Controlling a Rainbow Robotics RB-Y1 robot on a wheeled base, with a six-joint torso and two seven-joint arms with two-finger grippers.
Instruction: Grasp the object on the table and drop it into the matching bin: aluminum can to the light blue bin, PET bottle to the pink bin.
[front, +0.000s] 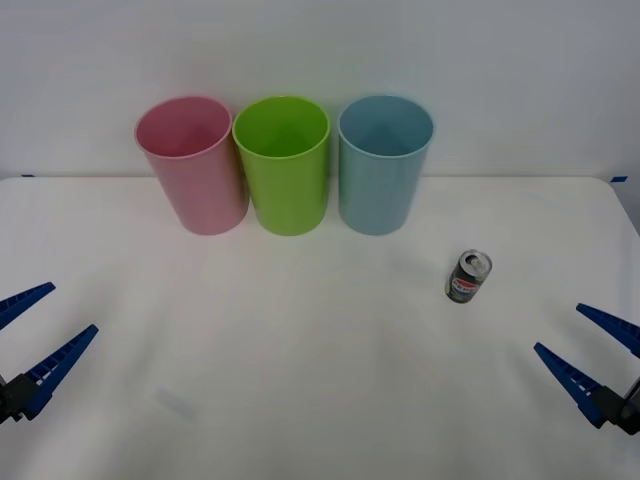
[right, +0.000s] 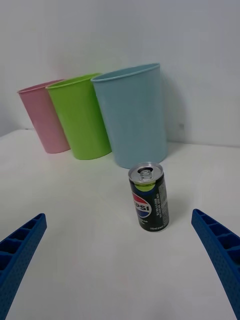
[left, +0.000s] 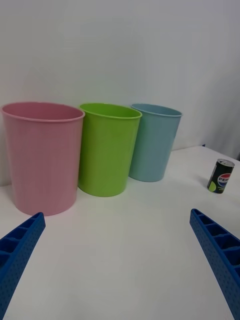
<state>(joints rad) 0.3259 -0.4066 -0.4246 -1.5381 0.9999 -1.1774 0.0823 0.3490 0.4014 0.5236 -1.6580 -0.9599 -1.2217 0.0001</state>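
Note:
A small dark aluminum can (front: 468, 277) (right: 149, 196) (left: 220, 176) with a silver top stands upright on the white table (front: 320, 380), right of centre. Behind it and to its left is the light blue bin (front: 385, 163) (right: 132, 114) (left: 153, 142), the rightmost of three in a row. The pink bin (front: 192, 163) (right: 44, 121) (left: 42, 156) is the leftmost. My right gripper (front: 587, 347) (right: 119, 270) hangs open at the table's near right, the can a little ahead of it. At the near left, my left gripper (front: 35, 325) (left: 117, 265) is open with nothing in it.
A lime green bin (front: 284, 163) (right: 83, 116) (left: 107, 148) stands between the pink and blue ones, all three touching or nearly so along the table's far edge. A plain white wall rises behind them.

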